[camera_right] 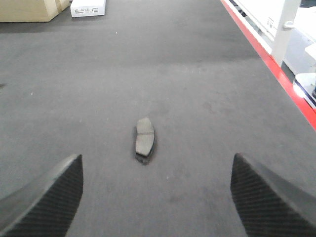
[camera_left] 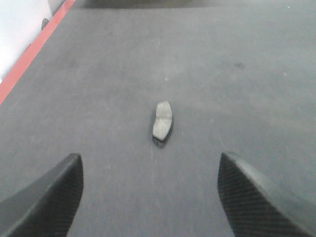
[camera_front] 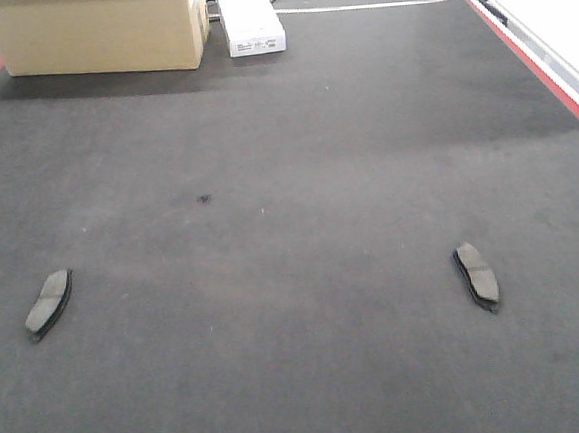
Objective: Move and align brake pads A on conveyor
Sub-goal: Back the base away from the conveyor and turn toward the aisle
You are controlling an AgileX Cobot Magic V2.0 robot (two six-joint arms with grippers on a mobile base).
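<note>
Claws first, since they sit nearest: the left claw [camera_left: 150, 165] is spread wide with nothing between its fingers, and the right claw [camera_right: 157, 165] is spread just as wide and just as bare. Each hangs above the belt [camera_front: 286, 177] and faces one pad lying a little ahead of it, not touching it.

Two pads can be counted for certain. The left pad [camera_front: 48, 302] lies flat near the left side of the belt, its far end leaning right. The right pad [camera_front: 477, 276] lies flat near the right side, its far end leaning left. They are well apart, with bare belt between them. A darker layer shows under each one; whether that is a second pad or only a backing, I cannot tell.

By my reading, the task is barely begun: both pads are on the belt, but neither is gripped, and they are not lined up with each other. Grasping, bringing together and straightening all seem left to do.

Farther on there is one dark speck [camera_front: 205, 197], then one cardboard box [camera_front: 104, 30] and one white box [camera_front: 249, 19] at the far end. One red strip [camera_front: 561, 95] runs along the right edge, with another at the far left.
</note>
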